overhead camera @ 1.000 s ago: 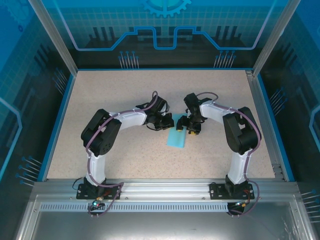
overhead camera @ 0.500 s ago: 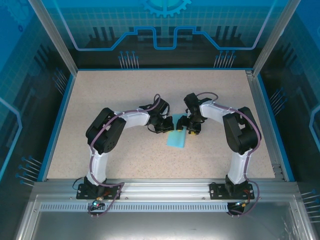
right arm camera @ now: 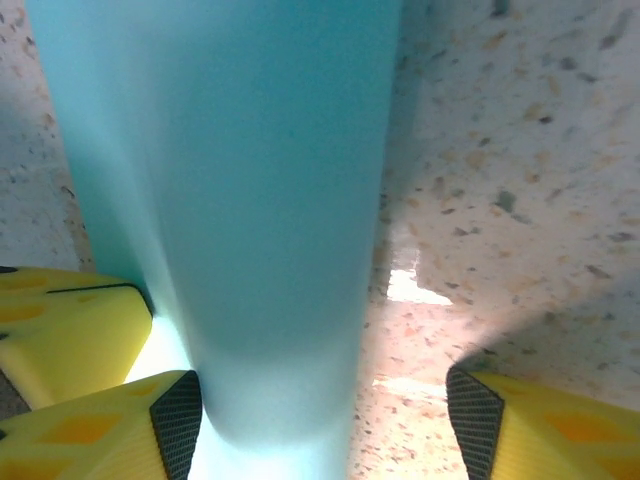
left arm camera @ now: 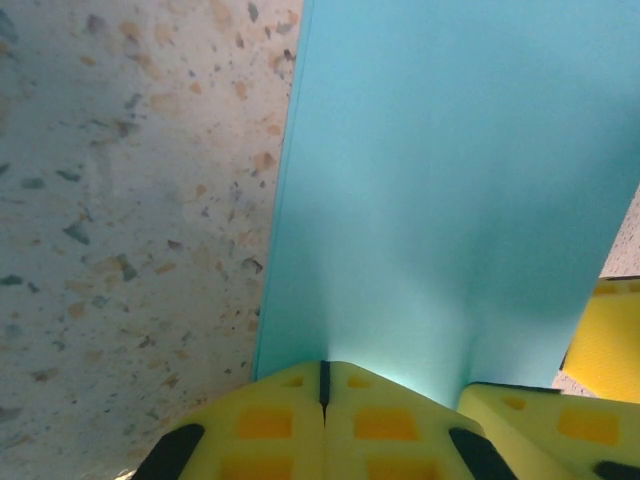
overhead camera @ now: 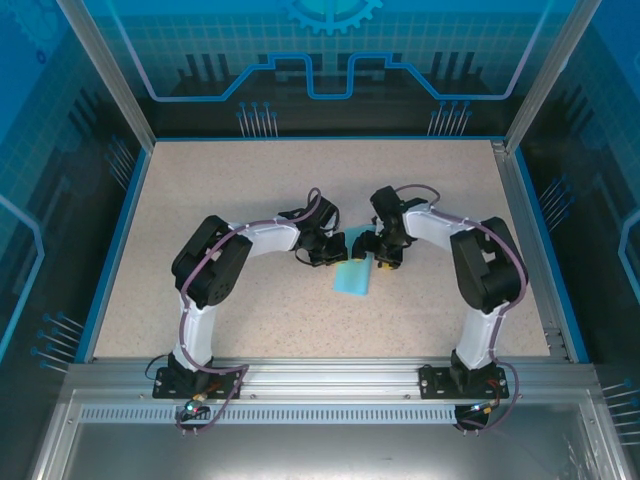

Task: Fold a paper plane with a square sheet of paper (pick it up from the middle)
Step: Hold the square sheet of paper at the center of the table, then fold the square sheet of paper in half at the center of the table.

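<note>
Seen from above, the sheet of paper (overhead camera: 352, 279) lies folded into a narrow strip in the middle of the speckled table (overhead camera: 240, 190), with the left gripper (overhead camera: 331, 252) and right gripper (overhead camera: 384, 257) both about halfway along it. The left wrist view shows the left gripper's yellow fingers (left arm camera: 270, 425) pressed together at the paper's left side, though it is unclear whether they pinch it. In the right wrist view the right gripper is spread, with the strip running between its jaws and lying against one finger (right arm camera: 100, 430).

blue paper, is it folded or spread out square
Folded, it seems: from above the blue paper lies as a narrow strip, longer than wide, not square. Layers: cannot tell.
</note>
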`<state>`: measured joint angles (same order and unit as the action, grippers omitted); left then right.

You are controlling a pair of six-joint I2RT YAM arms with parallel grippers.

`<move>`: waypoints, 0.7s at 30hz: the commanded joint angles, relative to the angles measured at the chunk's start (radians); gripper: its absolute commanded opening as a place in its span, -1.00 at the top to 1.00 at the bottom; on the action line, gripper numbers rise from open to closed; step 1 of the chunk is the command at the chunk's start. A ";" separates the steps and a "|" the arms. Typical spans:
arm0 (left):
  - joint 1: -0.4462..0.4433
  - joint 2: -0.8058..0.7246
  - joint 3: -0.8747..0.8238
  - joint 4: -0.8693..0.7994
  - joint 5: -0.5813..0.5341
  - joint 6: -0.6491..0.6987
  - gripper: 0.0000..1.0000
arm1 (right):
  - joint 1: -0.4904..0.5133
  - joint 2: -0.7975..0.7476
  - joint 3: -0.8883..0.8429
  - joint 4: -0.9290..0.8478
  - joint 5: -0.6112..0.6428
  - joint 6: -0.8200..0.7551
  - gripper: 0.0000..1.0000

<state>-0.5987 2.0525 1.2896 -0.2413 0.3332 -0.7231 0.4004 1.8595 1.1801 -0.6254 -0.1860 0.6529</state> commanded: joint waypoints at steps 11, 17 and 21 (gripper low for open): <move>-0.007 0.028 -0.013 -0.036 -0.040 0.026 1.00 | -0.087 -0.188 -0.253 0.452 -0.408 0.036 0.72; -0.007 0.028 -0.017 -0.033 -0.038 0.024 1.00 | -0.087 -0.117 -0.275 0.486 -0.404 0.035 0.99; -0.007 0.029 -0.017 -0.036 -0.039 0.027 1.00 | -0.097 -0.113 -0.295 0.497 -0.390 0.018 0.99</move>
<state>-0.5995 2.0525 1.2896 -0.2413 0.3321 -0.7227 0.3084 1.7401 0.8963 -0.1638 -0.5518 0.6880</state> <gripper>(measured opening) 0.056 0.044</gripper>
